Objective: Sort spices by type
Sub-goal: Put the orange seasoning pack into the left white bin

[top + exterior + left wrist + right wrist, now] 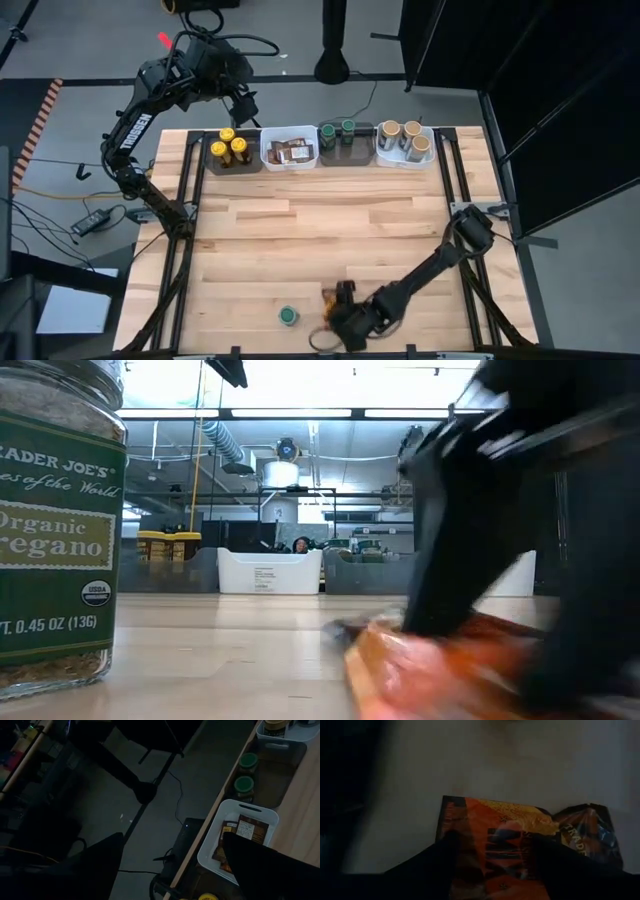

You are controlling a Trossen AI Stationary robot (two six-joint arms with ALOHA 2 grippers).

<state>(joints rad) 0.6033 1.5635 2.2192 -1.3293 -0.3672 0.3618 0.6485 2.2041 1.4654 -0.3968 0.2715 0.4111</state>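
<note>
Crinkled orange and brown foil packet [520, 850] lies flat on the pale wooden worktop [330, 250], and the right pincer [340, 308] is directly over it at the near edge. Its two dark fingers [445, 857] stand apart, one on each side of the packet, and they touch its surface; the packet is not lifted, so I cannot tell if they already grip it.

Just beside this pincer, toward the left side of the worktop, one small round glass jar with a green lid [288, 316] stands upright and alone. In the low view its label reads oregano.

Between these two things and the far edge, the middle of the worktop is open wood.

Along the far edge four rectangular bins stand in a row:
- a dark bin [213, 163] with three yellow-lidded jars [232, 148];
- a white bin [268, 158] with flat brown packets [292, 151];
- a dark bin [366, 152] with two green-lidded jars [338, 130];
- a white bin [384, 156] with three tan-lidded jars [408, 136].

Beyond that edge, the left pincer [244, 108] hangs over the floor behind the yellow-lidded jars, wide open and holding nothing.
</note>
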